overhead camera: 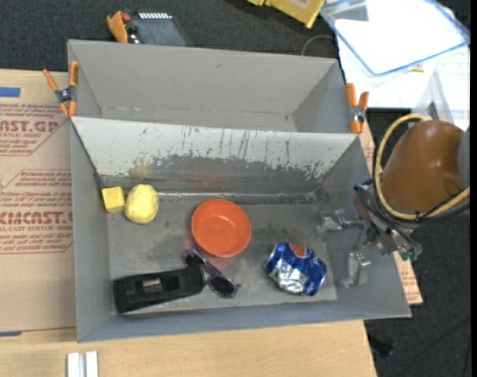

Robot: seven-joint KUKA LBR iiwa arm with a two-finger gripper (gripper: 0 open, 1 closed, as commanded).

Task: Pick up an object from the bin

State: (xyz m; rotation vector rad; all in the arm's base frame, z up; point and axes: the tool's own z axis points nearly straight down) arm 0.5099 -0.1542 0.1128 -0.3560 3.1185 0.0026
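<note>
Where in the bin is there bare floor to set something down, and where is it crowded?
Bare floor lies between the orange bowl and the hand, behind the blue crumpled wrapper, and between the yellow ball and the black tool. Crowded: the front, where tool, sunglasses and bowl lie close.

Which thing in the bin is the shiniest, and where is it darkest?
In the camera view, the crumpled blue wrapper glints most, with white spots on its creases; the orange bowl has a soft sheen inside; the floor of the bin looks darker than its pale back wall.
</note>
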